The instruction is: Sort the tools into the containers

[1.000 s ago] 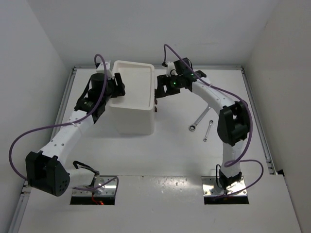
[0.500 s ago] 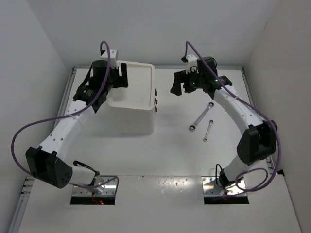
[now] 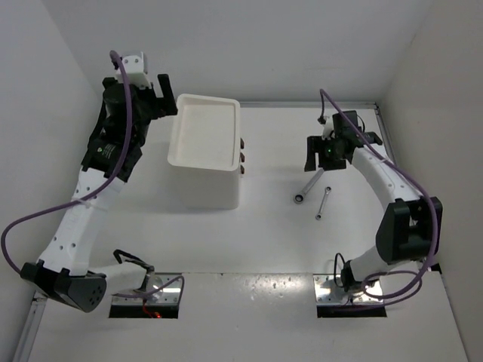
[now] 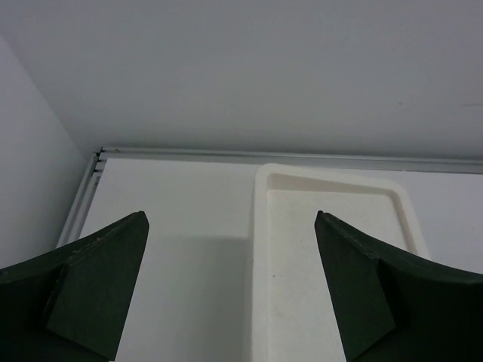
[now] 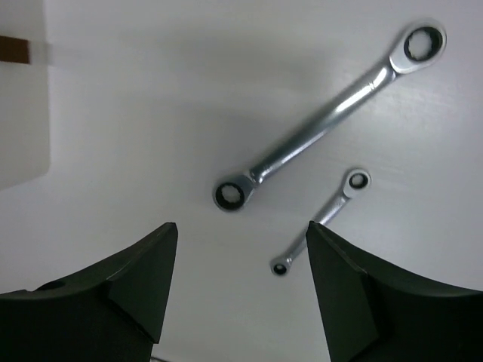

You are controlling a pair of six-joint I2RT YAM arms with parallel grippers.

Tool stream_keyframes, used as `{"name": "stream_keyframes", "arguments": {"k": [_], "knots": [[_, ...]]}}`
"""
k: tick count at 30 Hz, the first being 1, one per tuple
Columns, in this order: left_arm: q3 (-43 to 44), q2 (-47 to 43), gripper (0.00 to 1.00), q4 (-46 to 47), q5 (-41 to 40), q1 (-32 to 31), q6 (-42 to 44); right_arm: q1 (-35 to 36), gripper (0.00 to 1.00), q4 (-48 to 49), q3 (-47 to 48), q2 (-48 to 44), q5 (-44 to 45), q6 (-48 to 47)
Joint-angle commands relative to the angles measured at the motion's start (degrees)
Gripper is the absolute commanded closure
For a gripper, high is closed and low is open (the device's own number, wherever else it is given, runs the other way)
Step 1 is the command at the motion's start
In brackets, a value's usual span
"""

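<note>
The tall white box [image 3: 202, 175] stands left of centre, with its shallow tray top [image 3: 204, 130] bare and three reddish-brown knobs [image 3: 242, 157] on its right face. Two silver wrenches lie on the table to its right, the longer wrench [image 3: 309, 186] and the shorter wrench [image 3: 323, 204]. My right gripper [image 3: 315, 160] is open and empty just above them. The right wrist view shows the longer wrench [image 5: 332, 121] and the shorter wrench [image 5: 321, 219] ahead of the gripper [image 5: 241, 226]. My left gripper [image 3: 166, 96] is open and empty, raised left of the tray [image 4: 332, 219]. Pliers and scissors are out of view.
White walls close in the table at the back and on both sides. A metal rail [image 3: 309, 104] runs along the table's far edge. One knob [image 5: 13, 49] and part of the box show at the left edge of the right wrist view.
My left gripper has lifted off the tray and drawn back to the upper left. My right gripper has swung right from the box's knobs to above the wrenches.
</note>
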Motion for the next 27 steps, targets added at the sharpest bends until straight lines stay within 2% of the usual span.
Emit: {"name": "stream_keyframes", "arguments": {"k": [1, 7, 10, 13, 16, 27], "knots": [[-3.8, -2.1, 0.02, -0.6, -3.2, 1.8, -0.7, -1.7, 0.32, -5.6, 1.4, 2.7, 5.5, 4.5], [-9.9, -4.9, 0.01, -0.6, -3.2, 3.7, -2.2, -2.9, 0.37, -12.6, 10.7, 17.2, 4.3, 15.5], [-11.3, -5.5, 0.01, -0.6, -3.2, 5.0, -2.8, -2.4, 0.41, -13.6, 13.1, 21.1, 6.4, 21.0], [-12.4, -5.6, 0.01, -0.6, -3.2, 5.6, -2.8, -2.9, 0.41, -12.6, 13.7, 23.9, 5.2, 25.8], [-12.9, -5.6, 0.01, -0.6, -2.7, 6.1, -2.8, -4.1, 0.38, -12.6, 15.3, 26.9, 4.6, 27.5], [-13.5, -5.0, 0.01, -0.6, 0.5, 7.9, -4.5, -5.8, 0.4, -10.8, 18.0, 32.5, 6.5, 31.8]]}}
